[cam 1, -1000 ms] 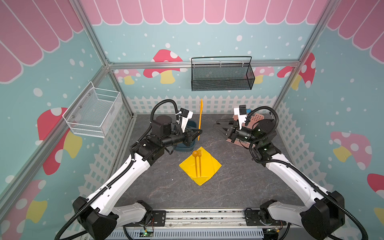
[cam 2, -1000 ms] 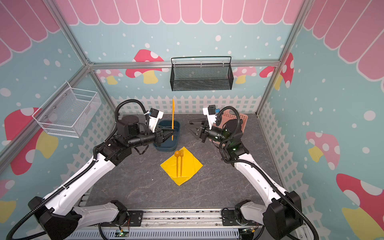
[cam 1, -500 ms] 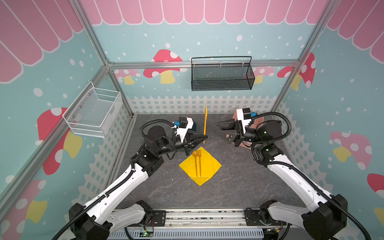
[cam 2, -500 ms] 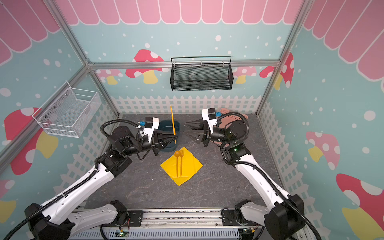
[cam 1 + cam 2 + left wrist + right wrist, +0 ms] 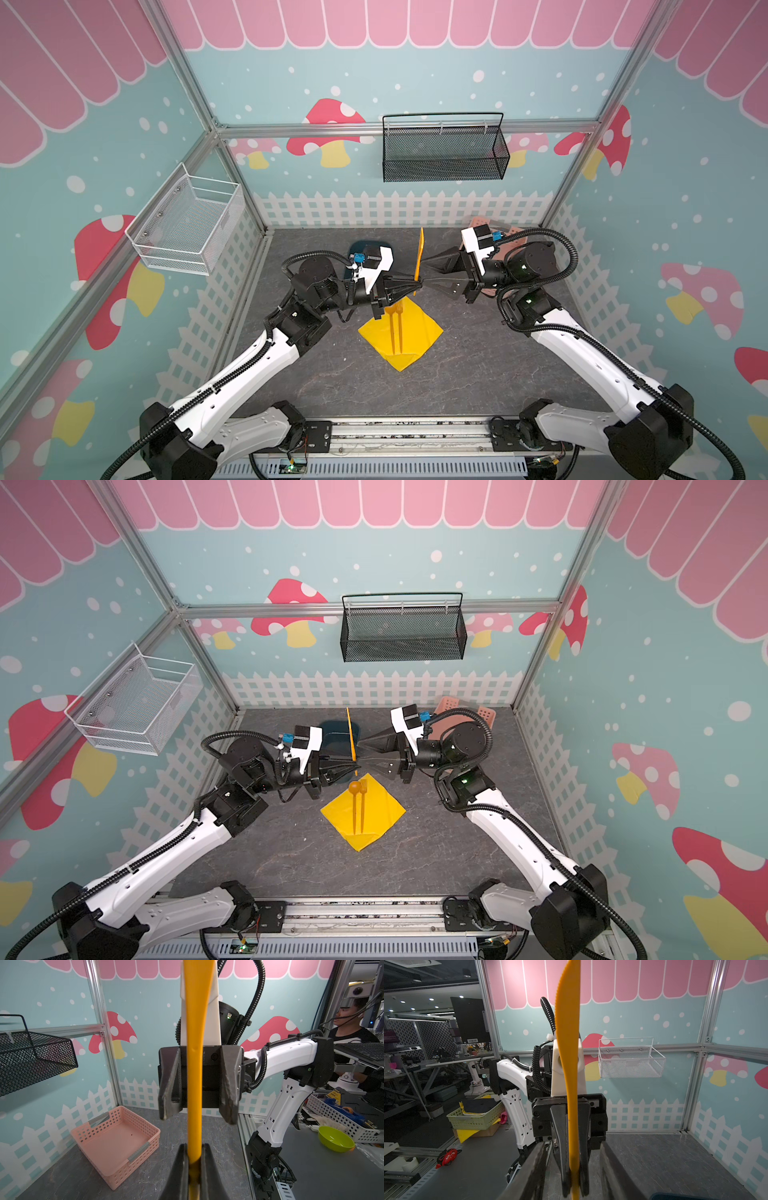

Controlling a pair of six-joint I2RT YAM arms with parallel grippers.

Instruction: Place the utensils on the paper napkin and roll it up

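The knife stands nearly upright, serrated blade up. Its handle is pinched near the lower end by the left gripper, whose fingers are closed flat on it in the right wrist view. A short stub of handle shows just below them.

The right gripper faces the left one tip to tip with its jaws apart. In the left wrist view its fingers stand one on each side of the knife and do not touch it. Whether their tips reach past the handle cannot be told.

A second ago the left gripper held the knife farther back, over the dark blue tub, and the right gripper hung well apart from it, near the pink basket. Since then both have closed in toward the middle. The tub now lies behind the left gripper's wrist and the basket behind the right gripper's wrist.

Just below the meeting fingertips, on the robot's side of them, the paper napkin lies flat on the table, one corner pointing up at the grippers. On it the spoon and fork lie side by side, heads toward the grippers and handles away. In a top view the left gripper hides the spoon's bowl. Napkin, spoon and fork lie where they lay before.
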